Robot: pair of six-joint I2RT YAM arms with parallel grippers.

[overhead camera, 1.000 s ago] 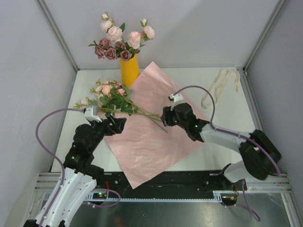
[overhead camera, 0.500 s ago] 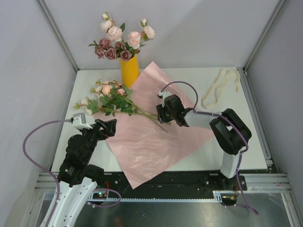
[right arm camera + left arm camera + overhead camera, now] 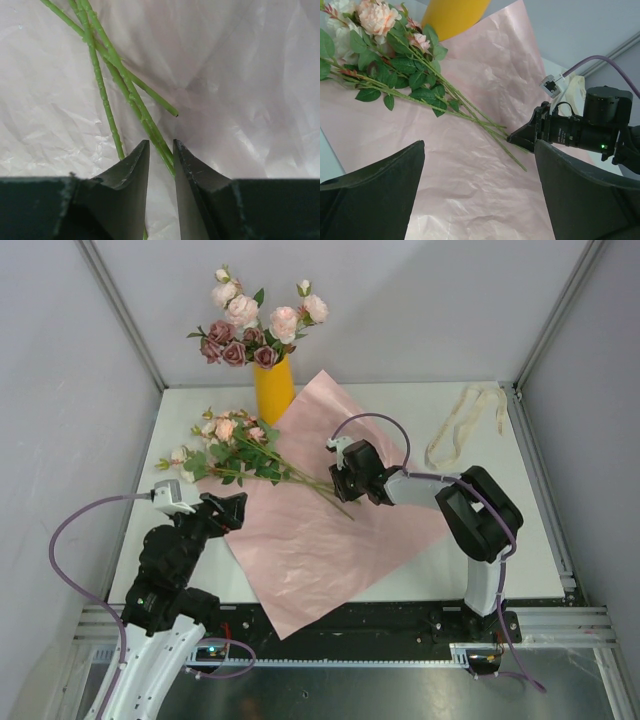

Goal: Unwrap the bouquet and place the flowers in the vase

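**Loose flowers and both grippers, seen from above and from each wrist.** The loose flowers (image 3: 238,452) are lying flat on the left half of the table (image 3: 541,529). Their long axis is running diagonally. The heads are pointing to the far left and are resting just beside the foot of the vase (image 3: 273,390). The cut ends are pointing to the near right, toward the middle of the pink paper sheet (image 3: 320,545).

The bunch is showing small pink, peach and cream roses with a few buds. Dark green leaves are crowding the upper half, and below them thin bare green stems (image 3: 125,87) are drawing close together. The stems are lying on the sheet, while the outermost heads are reaching past its left edge onto the bare table.

The vase, a smooth yellow-orange cylinder, is standing upright at the far edge by the sheet's far corner. It is holding mauve, pink and cream roses.

The right gripper (image 3: 338,486) is sitting low over the sheet at the stem ends. Its fingers are drawn nearly together, with one stem running into the narrow gap. Whether the pads are pressing on that stem cannot be told.

The left gripper (image 3: 233,508) is hovering at the sheet's left edge, near the leaves. Its jaws are spread wide and are holding nothing.

A cream ribbon (image 3: 458,428) is lying at the far right, well apart.
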